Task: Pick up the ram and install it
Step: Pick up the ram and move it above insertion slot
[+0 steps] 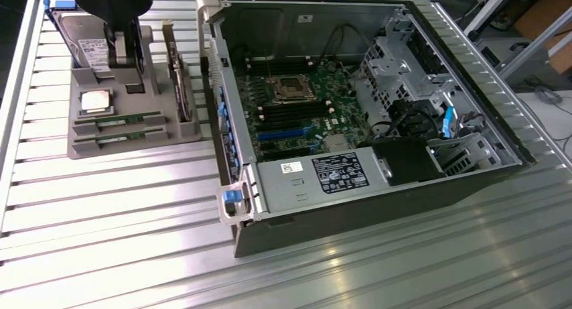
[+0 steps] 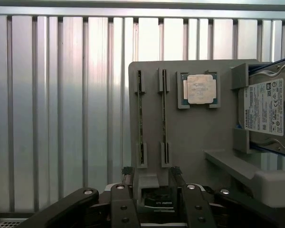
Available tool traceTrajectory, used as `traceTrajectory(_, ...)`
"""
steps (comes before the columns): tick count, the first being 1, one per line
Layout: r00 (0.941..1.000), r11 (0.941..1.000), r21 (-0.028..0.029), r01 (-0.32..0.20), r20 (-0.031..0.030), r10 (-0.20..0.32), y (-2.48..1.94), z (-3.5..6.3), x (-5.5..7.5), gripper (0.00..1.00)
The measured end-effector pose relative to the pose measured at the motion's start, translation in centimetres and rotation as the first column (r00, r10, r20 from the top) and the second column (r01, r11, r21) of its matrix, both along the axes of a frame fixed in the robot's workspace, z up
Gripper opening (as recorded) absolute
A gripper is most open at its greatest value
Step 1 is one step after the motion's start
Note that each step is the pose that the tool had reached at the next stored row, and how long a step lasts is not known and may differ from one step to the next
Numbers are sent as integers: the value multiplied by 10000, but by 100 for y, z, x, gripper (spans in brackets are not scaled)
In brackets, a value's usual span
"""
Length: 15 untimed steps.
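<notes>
Currently | gripper (image 2: 152, 175) partly open, grasping nothing, poised over the grey holder (image 2: 194, 133) | outer ram (image 2: 140, 118) seated along the holder's edge | inner ram (image 2: 164, 118) just beside it, next to the processor (image 2: 201, 89) | hard drive (image 2: 266, 111) at the holder's opposite edge | holder near the table's (image 1: 107, 208) edge, exterior view's left | computer case (image 1: 376, 208) lies open alongside.

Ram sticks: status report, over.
Gripper open, empty, above grey holder. Two ram sticks seated in their slots, not yet picked. Nothing in the way.
</notes>
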<state>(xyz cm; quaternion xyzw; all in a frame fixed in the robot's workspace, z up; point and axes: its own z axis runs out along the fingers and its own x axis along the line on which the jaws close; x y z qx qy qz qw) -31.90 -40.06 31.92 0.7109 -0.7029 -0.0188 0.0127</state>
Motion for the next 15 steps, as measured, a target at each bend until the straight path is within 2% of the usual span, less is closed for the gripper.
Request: traceTrajectory(15,10000,10000,-4,0,0,0,0,-42,-23,42)
